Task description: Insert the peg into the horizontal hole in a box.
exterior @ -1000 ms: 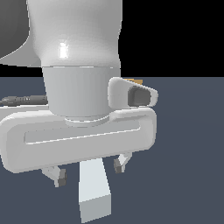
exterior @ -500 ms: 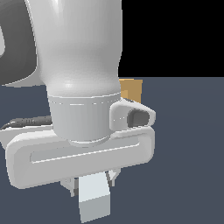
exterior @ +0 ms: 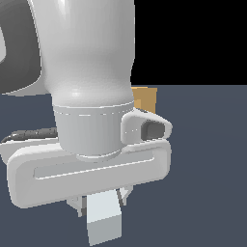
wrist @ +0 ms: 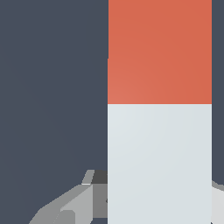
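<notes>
A: Filling most of the exterior view is the robot's white arm, its wide hand block low in the picture. Compared with a second ago the arm has sunk and shifted, so more of the tan box (exterior: 145, 99) now shows behind it, well apart from the hand, toward the exterior view's right.

B: Where is the hole?

A: It cannot be seen; only a corner of the box shows past the arm.

B: And the peg?

A: The peg (exterior: 102, 217) lies under the hand on the dark tabletop (exterior: 207, 169), its pale end pointing toward the camera. In the wrist view the peg (wrist: 159, 144) takes up nearly half the picture, pale grey-white nearer the camera and orange-red at the far end.

B: What is the claw doing?

A: The claw (exterior: 100, 202) has come down around the peg. A second ago its fingers stood spread, well clear on either side; now they sit tucked tight beside the bar. It looks pinched onto the pale half, though the hand block hides most of the contact, so I say that with some caution.

B: What does that mean for the task?

A: Likely the grasp is made or nearly made. Lifting, lining up with the box and inserting are not yet done.
</notes>
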